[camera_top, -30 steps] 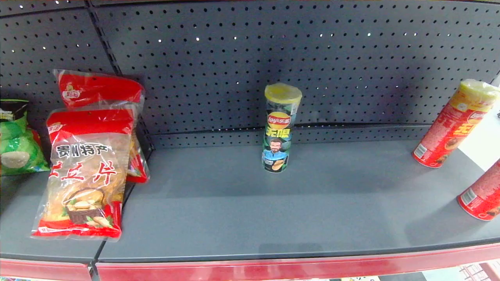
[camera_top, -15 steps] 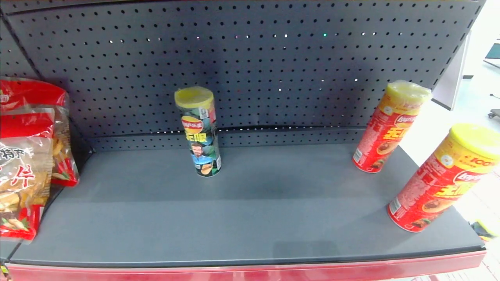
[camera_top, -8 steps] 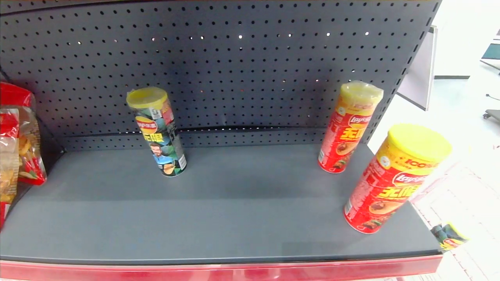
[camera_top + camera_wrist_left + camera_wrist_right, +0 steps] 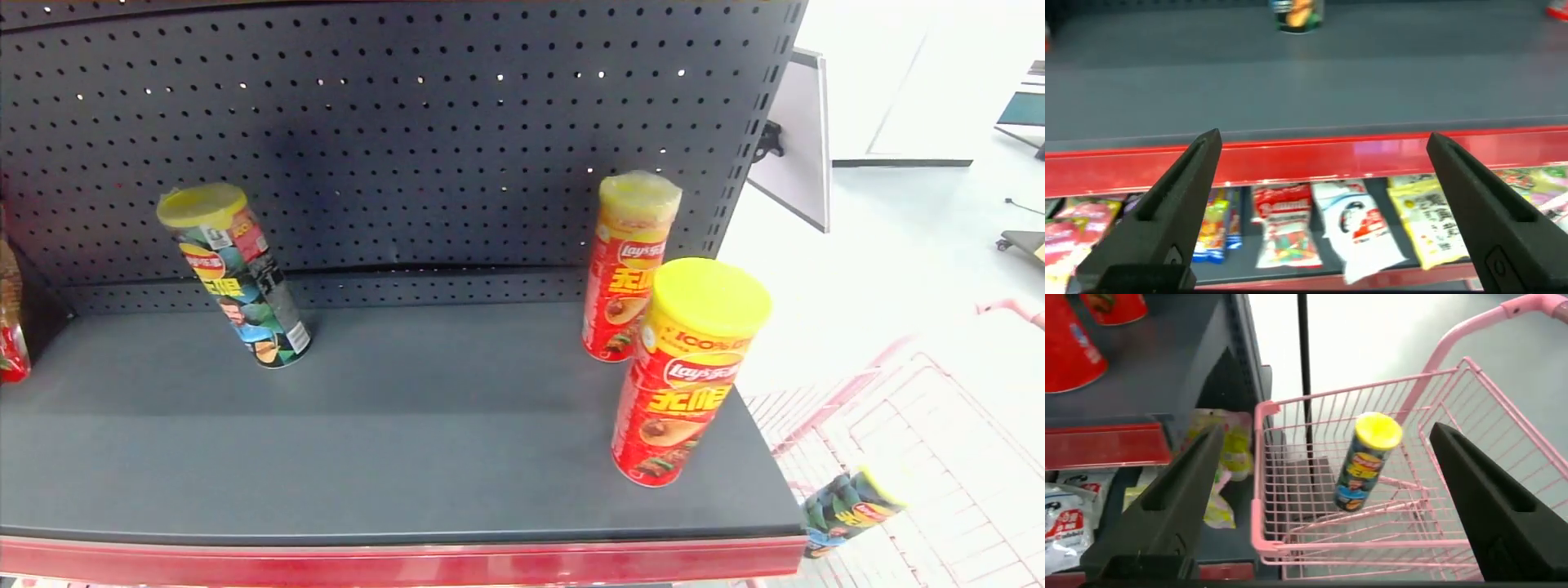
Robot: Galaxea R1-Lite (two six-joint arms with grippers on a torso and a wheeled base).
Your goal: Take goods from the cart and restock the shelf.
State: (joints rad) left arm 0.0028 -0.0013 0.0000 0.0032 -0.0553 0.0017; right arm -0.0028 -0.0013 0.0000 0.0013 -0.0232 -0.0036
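The right gripper (image 4: 1326,431), jaws wide and empty, hung above the pink cart (image 4: 1258,474). The dark chip can (image 4: 1365,461) leaned nearly upright straight ahead of it, well apart from the open left gripper (image 4: 1323,137).

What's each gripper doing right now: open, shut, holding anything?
Left gripper: open, holding nothing.
Right gripper: open, holding nothing, facing the pink cart with a chips can inside.

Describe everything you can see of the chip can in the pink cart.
The chip can is a tall cylinder with a yellow lid and a dark wrap printed in blue and yellow. It stands slightly tilted in the pink cart, base on the wire floor. Nothing grips it; the cart sits past the shelf's right end.
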